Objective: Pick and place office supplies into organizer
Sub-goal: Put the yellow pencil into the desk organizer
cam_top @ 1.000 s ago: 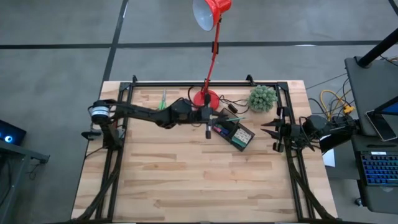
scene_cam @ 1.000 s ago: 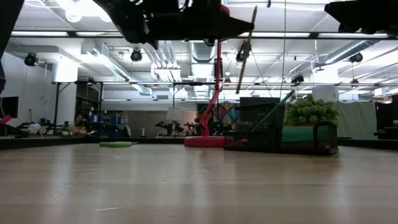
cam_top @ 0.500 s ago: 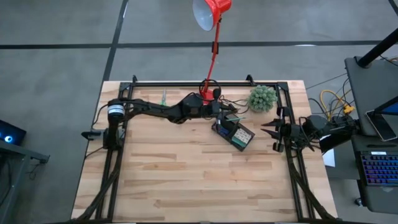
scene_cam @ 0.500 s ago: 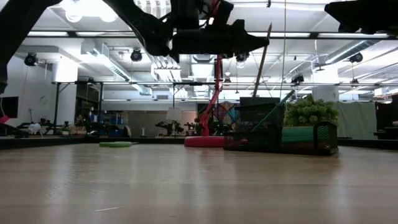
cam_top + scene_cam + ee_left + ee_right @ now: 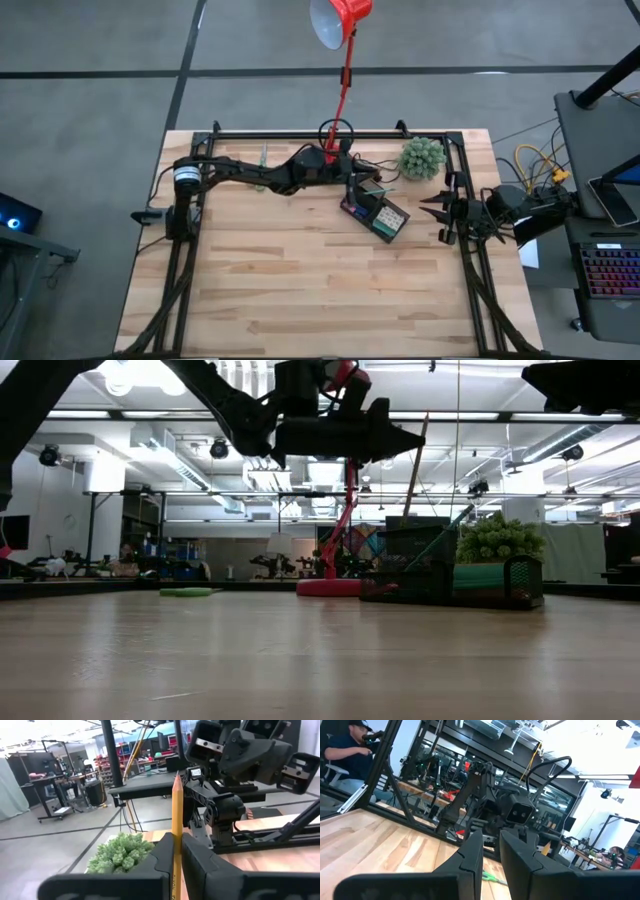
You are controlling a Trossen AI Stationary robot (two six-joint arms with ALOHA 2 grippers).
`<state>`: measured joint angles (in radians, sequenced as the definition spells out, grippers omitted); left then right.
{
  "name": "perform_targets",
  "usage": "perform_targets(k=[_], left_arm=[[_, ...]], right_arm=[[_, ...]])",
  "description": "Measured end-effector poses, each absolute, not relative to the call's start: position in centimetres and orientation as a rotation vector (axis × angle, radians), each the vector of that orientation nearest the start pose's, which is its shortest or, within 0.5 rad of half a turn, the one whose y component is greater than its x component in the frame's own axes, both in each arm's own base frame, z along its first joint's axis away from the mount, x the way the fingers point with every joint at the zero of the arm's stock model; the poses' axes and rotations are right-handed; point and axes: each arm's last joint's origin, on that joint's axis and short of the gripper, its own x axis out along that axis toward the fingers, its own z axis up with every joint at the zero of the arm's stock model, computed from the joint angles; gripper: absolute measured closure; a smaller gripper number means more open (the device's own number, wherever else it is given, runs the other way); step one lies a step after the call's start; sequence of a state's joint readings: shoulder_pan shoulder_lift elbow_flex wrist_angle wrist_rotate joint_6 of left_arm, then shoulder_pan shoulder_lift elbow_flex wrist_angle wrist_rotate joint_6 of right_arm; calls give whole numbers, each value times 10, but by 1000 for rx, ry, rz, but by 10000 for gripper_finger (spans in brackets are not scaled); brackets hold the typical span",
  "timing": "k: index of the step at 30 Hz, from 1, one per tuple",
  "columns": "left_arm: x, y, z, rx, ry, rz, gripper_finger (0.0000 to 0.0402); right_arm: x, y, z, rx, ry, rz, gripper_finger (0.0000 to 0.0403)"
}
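My left gripper (image 5: 352, 183) is over the far end of the black organizer (image 5: 378, 213), shut on a yellow pencil (image 5: 414, 465). In the low view the pencil hangs tilted above the organizer (image 5: 450, 578). A teal pen (image 5: 446, 535) leans in the tray, next to green and other small pieces. Green-handled scissors (image 5: 262, 160) lie flat on the table near the far edge, behind the left arm. My right gripper (image 5: 440, 217) waits at the table's right edge, slightly open (image 5: 491, 855). My left gripper (image 5: 176, 840) pinches the yellow pencil between its two fingers (image 5: 162, 855), near the pencil's upper end (image 5: 423, 428). The fingers lie level and across the pencil, coming from the table's left. The pencil is lifted clear and hangs tilted, its lower end (image 5: 406, 512) above the organizer.
The red lamp's base (image 5: 328, 587) and stem (image 5: 343, 90) stand just beyond the left gripper. A green ball-shaped plant (image 5: 422, 157) sits to the organizer's far right. Bare wood (image 5: 300, 280) spreads over the near half of the table.
My left gripper has moved toward the far-right, from beside the organizer's left end to over its far end. The pencil has gone along, still gripped, and now hangs lower and closer above the organizer.
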<state>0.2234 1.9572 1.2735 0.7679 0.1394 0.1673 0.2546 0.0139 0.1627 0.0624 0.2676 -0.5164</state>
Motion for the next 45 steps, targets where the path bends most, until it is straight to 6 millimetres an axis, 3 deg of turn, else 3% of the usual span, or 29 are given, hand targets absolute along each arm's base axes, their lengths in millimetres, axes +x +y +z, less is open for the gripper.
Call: perform_targets(k=[10, 29, 45], left_arm=[[430, 98, 240, 177, -55, 99, 398], [441, 111, 196, 145, -52, 134, 398], [438, 119, 178, 108, 17, 156, 398]], right_arm=[[82, 14, 223, -460, -195, -65, 346], [82, 13, 223, -460, -194, -71, 346], [82, 13, 223, -460, -193, -71, 346]])
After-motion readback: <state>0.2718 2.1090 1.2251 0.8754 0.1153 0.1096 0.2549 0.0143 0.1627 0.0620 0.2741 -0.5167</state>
